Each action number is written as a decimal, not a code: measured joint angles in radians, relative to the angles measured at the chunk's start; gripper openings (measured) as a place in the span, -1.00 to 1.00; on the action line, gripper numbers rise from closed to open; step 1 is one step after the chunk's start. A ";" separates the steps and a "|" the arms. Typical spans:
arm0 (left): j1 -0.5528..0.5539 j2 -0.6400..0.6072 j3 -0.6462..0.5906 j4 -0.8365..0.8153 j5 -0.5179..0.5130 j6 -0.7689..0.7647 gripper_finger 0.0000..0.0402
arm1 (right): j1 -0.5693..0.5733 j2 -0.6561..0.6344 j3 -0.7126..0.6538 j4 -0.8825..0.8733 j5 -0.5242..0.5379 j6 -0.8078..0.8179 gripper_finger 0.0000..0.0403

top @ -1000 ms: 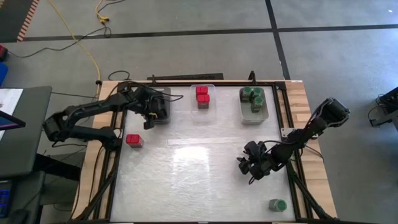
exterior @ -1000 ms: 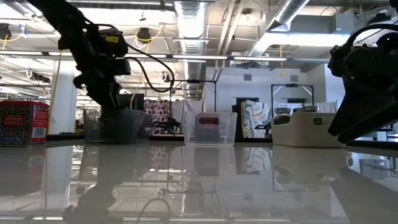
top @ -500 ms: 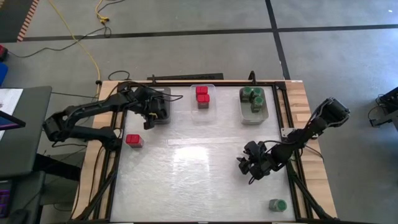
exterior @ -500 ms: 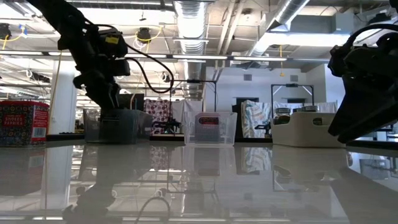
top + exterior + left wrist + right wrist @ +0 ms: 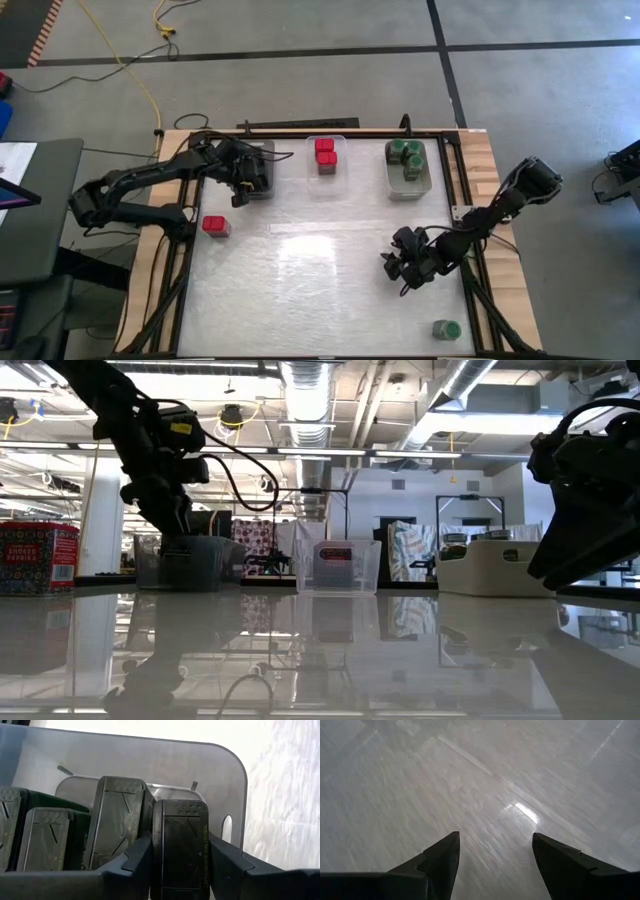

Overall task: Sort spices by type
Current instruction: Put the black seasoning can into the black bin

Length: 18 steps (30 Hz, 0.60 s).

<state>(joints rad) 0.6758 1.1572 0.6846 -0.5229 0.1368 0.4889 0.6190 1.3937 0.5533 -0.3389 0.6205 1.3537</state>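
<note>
Left tool (image 5: 243, 180) sits over the left grey bin (image 5: 262, 190) at the far left of the counter (image 5: 320, 290). In the left wrist view its fingers (image 5: 135, 860) are clamped on an upright black box (image 5: 180, 850), held inside the bin just beside three more black boxes (image 5: 117, 822) standing in it.

Middle bin (image 5: 326, 186) at the far edge holds red boxes (image 5: 325, 151). Right bin (image 5: 408, 188) holds green-lidded jars (image 5: 407, 153).

Unsorted: one red box (image 5: 214, 226) stands on the counter near the left edge, nearer the viewer than the left bin; it also shows at the left of the low view (image 5: 38, 559). One green-lidded jar (image 5: 446, 329) stands alone at the near right corner.

Right tool (image 5: 398, 268) hangs over bare counter on the right side, well apart from the jar. Right wrist view: fingers (image 5: 440, 857) spread wide, nothing between them, only the counter surface below.
</note>
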 joint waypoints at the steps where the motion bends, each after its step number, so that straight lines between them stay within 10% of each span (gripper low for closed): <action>1: 0.000 0.000 0.000 0.000 0.000 -0.001 -0.25 | 0.000 0.000 0.000 0.000 0.000 0.000 0.37; 18: 0.000 0.000 0.000 -0.021 0.035 0.022 -0.24 | 0.000 0.000 0.000 0.000 0.000 0.000 0.37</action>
<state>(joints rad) 0.6758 1.1572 0.6846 -0.5438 0.1714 0.5114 0.6189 1.3937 0.5533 -0.3386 0.6205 1.3537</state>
